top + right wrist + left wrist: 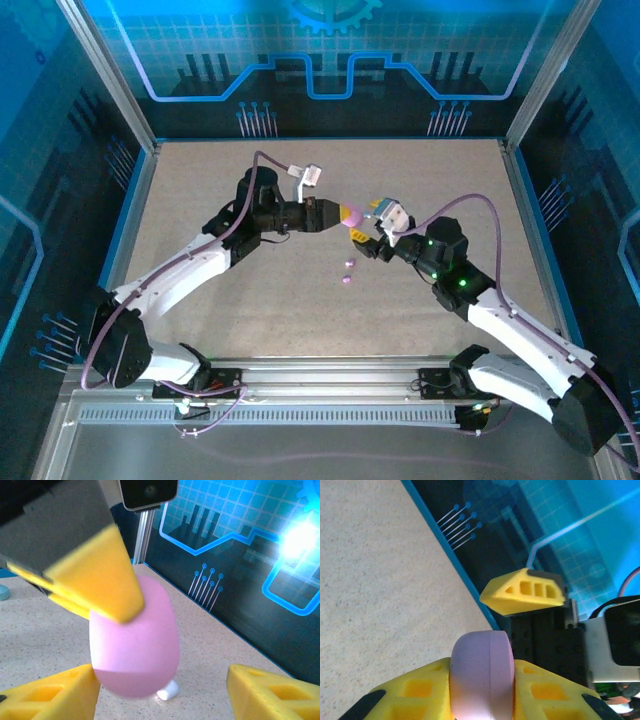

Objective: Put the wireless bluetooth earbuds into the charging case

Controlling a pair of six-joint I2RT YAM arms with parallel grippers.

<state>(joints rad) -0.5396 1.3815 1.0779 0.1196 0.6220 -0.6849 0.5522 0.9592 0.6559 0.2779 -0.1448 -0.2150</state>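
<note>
My left gripper (338, 215) is shut on a pink-purple pebble-shaped charging case (351, 214), held above the middle of the table. In the left wrist view the case (481, 675) sits edge-on between the yellow fingers (415, 692), and its lid seam looks closed. My right gripper (365, 224) faces it from the right, open. In the right wrist view its fingers (275, 695) stand wide apart around the case's lower end (135, 645). Two purple earbuds (351, 263) lie on the table just below the grippers. A white earbud (167, 691) lies on the table behind the case.
The table (250, 300) is speckled beige with blue edging and glass walls on three sides. One yellow finger of the right gripper (525, 592) hangs just beyond the case. A small teal object (3, 592) sits at the far left edge.
</note>
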